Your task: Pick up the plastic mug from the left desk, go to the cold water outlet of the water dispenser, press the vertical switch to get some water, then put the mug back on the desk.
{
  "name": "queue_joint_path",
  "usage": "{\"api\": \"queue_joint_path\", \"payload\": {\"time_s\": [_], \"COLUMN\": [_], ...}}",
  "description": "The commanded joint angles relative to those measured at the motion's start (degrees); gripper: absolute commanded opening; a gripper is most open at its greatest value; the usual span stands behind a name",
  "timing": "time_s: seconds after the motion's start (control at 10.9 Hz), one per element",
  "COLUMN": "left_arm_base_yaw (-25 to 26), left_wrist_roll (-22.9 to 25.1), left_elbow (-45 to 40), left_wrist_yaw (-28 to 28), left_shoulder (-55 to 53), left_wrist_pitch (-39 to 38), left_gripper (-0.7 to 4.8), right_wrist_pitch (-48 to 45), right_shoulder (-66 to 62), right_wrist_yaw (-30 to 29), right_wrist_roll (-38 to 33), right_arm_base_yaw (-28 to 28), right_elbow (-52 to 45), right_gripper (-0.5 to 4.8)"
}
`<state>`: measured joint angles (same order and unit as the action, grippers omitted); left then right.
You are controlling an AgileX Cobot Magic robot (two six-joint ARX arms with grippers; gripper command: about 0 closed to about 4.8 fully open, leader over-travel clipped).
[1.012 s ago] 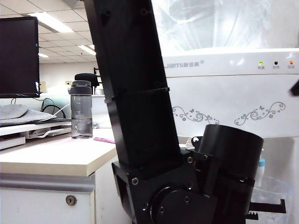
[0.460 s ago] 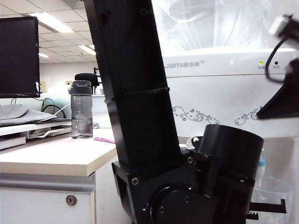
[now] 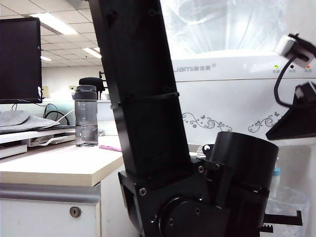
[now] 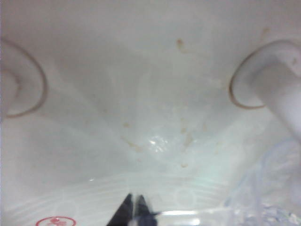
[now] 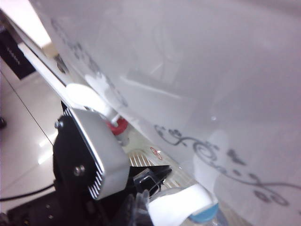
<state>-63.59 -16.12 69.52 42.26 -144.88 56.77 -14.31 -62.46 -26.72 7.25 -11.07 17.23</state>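
Exterior view: beige left desk (image 3: 59,165), office.

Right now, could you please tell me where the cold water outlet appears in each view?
Exterior view: cold water outlet, lower right, above left gripper; right gripper upper right.
Left wrist view: likely the outlet beside the plastic mug.
Right wrist view: outlet, blue-collared, nearer than the red-collared tap.
Shared landmark: water dispenser's white front.

One water dispenser (image 3: 237,98), one bottle (image 3: 86,116), two taps (image 5: 117,126), one monitor (image 3: 19,59)
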Motion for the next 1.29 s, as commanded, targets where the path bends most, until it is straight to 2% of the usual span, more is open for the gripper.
{"api": "queue_joint_path", "payload": {"time_s": [0.09, 0.37, 0.92, 1.29], "left_arm_base_yaw": [-0.1, -0.1, -0.1, -0.1], "left_wrist_roll": [-0.4, -0.4, -0.4, -0.4], "left_elbow": [0.5, 0.5, 0.5, 0.5], "left_wrist_yaw": [0.5, 0.6, 0.6, 0.6], "left_shoulder": [0.6, 0.6, 0.6, 0.6], "left_wrist_pitch": [3.0, 3.0, 3.3, 3.3], "left_gripper": [-0.06, -0.06, -0.06, -0.06], "right_wrist_pitch": [-2.7, -2.4, -2.8, -2.7], "right_shoulder": [-1.2, -2.1, -6.3, -6.9], "right_wrist_yaw": [0.2, 0.2, 0.1, 3.0], "right_wrist_roll": [2.0, 4.7, 5.0, 5.0], "right_arm_base_yaw": [-0.1, -0.1, -0.1, -0.1], "right_elbow": [0.2, 0.2, 0.2, 0.2], "right_gripper": [-0.01, -0.01, -0.01, -0.01]}}
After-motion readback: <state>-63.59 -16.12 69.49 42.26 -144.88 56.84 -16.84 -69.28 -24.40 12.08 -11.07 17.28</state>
